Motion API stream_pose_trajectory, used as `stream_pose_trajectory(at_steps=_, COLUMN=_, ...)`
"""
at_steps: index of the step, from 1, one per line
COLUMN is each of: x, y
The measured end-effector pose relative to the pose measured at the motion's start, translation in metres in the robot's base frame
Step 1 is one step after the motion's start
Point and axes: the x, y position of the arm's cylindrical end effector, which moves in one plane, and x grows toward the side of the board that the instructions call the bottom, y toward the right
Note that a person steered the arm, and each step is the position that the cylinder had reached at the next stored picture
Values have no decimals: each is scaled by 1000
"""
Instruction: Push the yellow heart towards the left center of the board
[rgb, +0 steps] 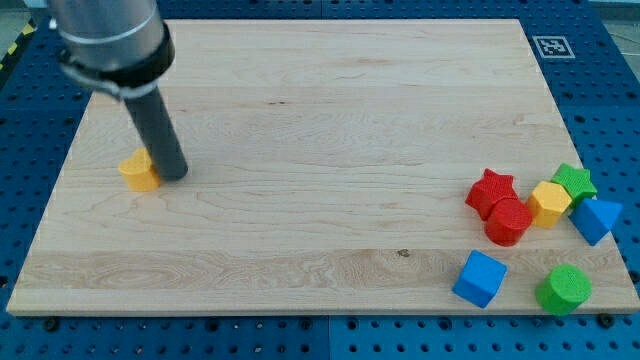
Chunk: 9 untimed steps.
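The yellow heart (139, 171) lies on the wooden board (300, 150) near its left edge, about mid-height. My tip (174, 176) stands right against the heart's right side, touching it. The dark rod rises from there up to the arm's grey body at the view's top left and hides part of the heart's right edge.
At the view's lower right lie a red star (490, 190), a red cylinder (508, 221), a yellow block (549, 203), a green star (575, 181), a blue triangle (597, 219), a blue cube (480, 278) and a green cylinder (563, 290).
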Motion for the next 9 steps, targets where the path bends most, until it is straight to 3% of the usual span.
stream_pose_trajectory(at_steps=1, x=22, y=0)
stream_pose_trajectory(at_steps=4, x=-12, y=-96)
stream_pose_trajectory(at_steps=5, x=24, y=-76)
stream_pose_trajectory(at_steps=6, x=33, y=-33)
stream_pose_trajectory(at_steps=7, x=5, y=-20)
stream_pose_trajectory(at_steps=9, x=-32, y=-73)
